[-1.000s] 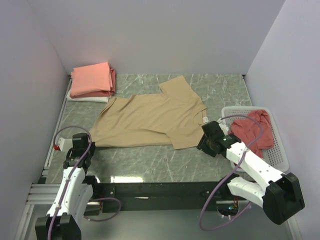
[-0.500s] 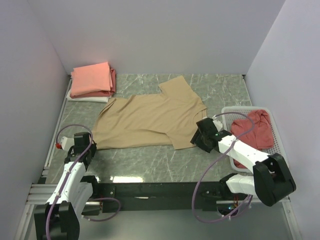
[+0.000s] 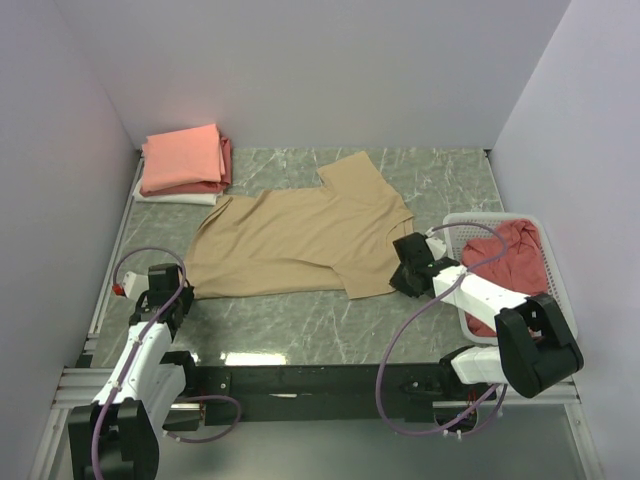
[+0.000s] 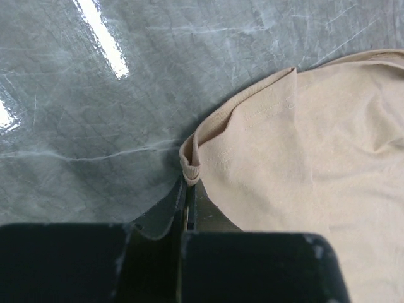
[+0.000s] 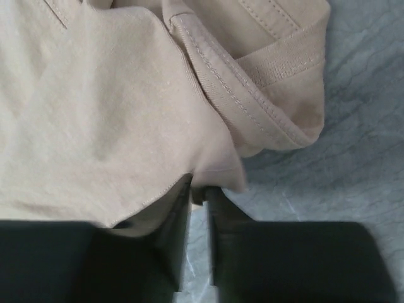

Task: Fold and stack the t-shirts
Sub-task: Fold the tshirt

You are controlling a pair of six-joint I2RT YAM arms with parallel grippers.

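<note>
A tan t-shirt (image 3: 300,235) lies spread across the middle of the marble table, with its collar toward the right. My left gripper (image 3: 183,290) is at the shirt's lower left corner and is shut on the rolled hem (image 4: 190,167). The jaws of my right gripper (image 3: 402,275) have closed narrowly on the tan edge (image 5: 218,173), just below the ribbed collar (image 5: 252,82). A folded stack of t-shirts (image 3: 185,160) sits at the back left, salmon-pink on top, red under it, white at the bottom. A crumpled dusty red t-shirt (image 3: 510,255) lies in the basket.
The white slatted basket (image 3: 562,305) stands at the right edge, close to my right arm. Purple-grey walls enclose the table on three sides. A black rail (image 3: 320,378) runs along the near edge between the arm bases.
My right gripper has slid left onto the tan shirt's edge by the collar, and its jaws have gone from half open to nearly closed on the cloth. The left gripper kept its hold.
</note>
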